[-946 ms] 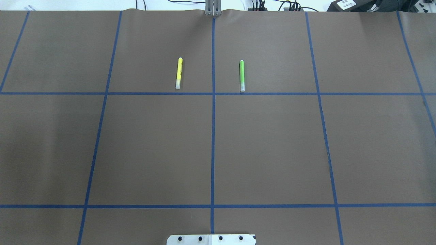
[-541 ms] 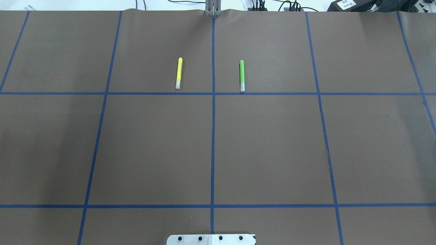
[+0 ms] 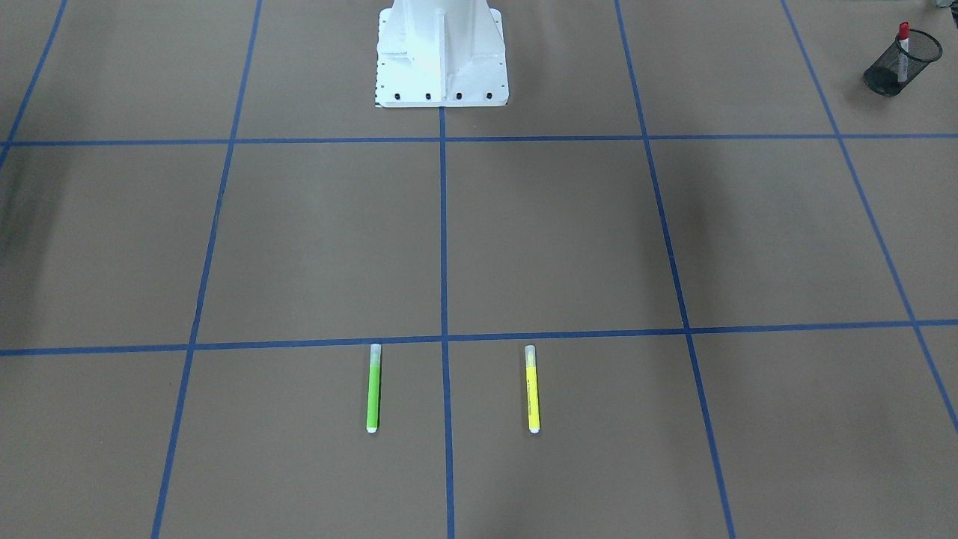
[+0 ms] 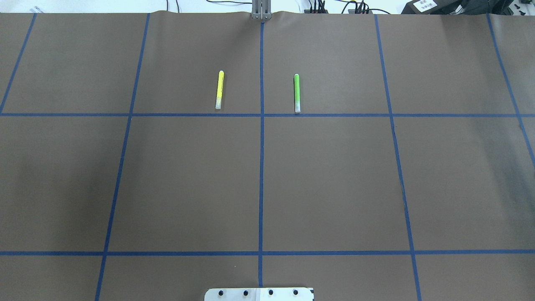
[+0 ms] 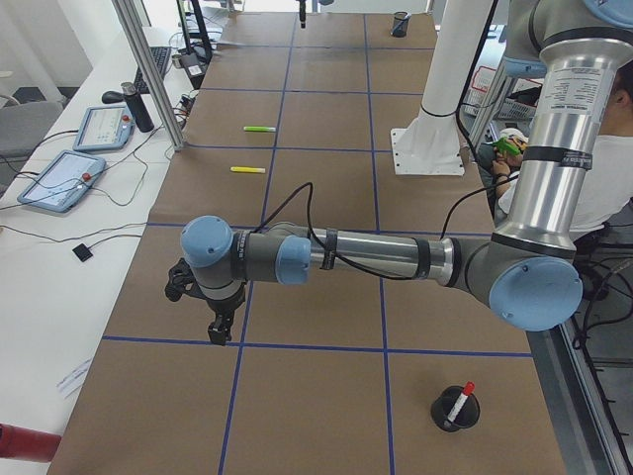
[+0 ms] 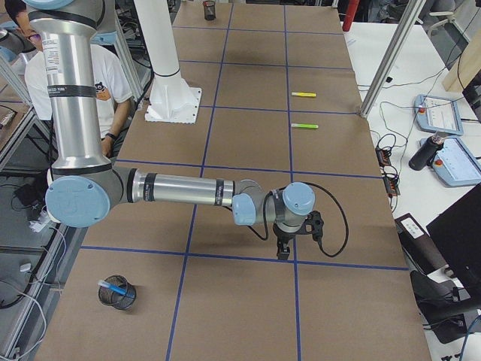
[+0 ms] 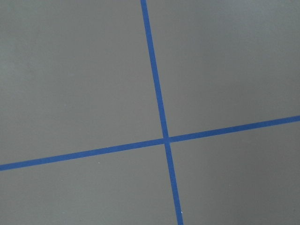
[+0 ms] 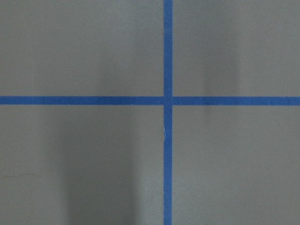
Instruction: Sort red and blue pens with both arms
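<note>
At table [image 4: 334, 175] left end: red pen [image 5: 461, 398] tilted in cup [image 5: 444, 415], lying robot-side of left gripper [image 5: 220, 334], its nearer arm. Right end: blue pen [image 6: 114, 287] in second cup [image 6: 122, 298], robot-side of right gripper [image 6: 283, 253]. Both jaws' state: cannot tell.

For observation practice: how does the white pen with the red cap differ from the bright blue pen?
The white pen with the red cap has a white barrel; the bright blue pen is blue-barrelled. The red-capped pen is at the table end on the robot's left, the blue pen on its right. Each stands in a black wire-mesh cup: left cup, right cup.
</note>
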You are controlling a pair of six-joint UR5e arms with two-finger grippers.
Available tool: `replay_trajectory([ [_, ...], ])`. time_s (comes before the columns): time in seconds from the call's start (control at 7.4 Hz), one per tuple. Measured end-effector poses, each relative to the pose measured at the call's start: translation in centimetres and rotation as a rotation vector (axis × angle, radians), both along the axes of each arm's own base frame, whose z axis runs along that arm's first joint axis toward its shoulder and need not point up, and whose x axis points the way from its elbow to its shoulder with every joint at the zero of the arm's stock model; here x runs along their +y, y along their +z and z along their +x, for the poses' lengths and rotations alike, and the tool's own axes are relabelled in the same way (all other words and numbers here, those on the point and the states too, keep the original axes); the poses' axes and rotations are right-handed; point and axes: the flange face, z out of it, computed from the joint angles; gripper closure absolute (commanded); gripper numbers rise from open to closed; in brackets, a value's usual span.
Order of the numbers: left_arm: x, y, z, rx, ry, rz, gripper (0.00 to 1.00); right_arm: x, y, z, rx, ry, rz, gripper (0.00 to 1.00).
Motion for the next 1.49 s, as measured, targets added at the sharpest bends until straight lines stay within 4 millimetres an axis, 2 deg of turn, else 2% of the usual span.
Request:
replay_trajectory([
  [0.27, -0.1, -0.5, 0.8, -0.002, -0.003, -0.006, 0.0, -0.5, -3.1, -1.3, -0.006, 0.028, 0.005, 0.0],
  [0.41, -0.2, -0.6, 1.3, -0.001, -0.008, -0.016, 0.0, -0.5, -3.9, -1.5, -0.006, 0.035, 0.011, 0.0],
  [0.81, 0.1, -0.4, 1.8, 0.005, -0.005, -0.024, 0.0, 0.6, -5.1, -1.2, -0.007, 0.04, 0.022, 0.0],
  [1.22, 0.5, 0.0, 1.8, 0.006, -0.003, -0.021, 0.0, 1.5, -7.4, -0.9, 0.015, 0.045, 0.021, 0.0],
  [1.49, 1.1, 0.6, 1.8, 0.007, -0.005, 0.006, 0.0, 2.7, -7.4, -0.6, 0.03, 0.043, 0.001, 0.0],
])
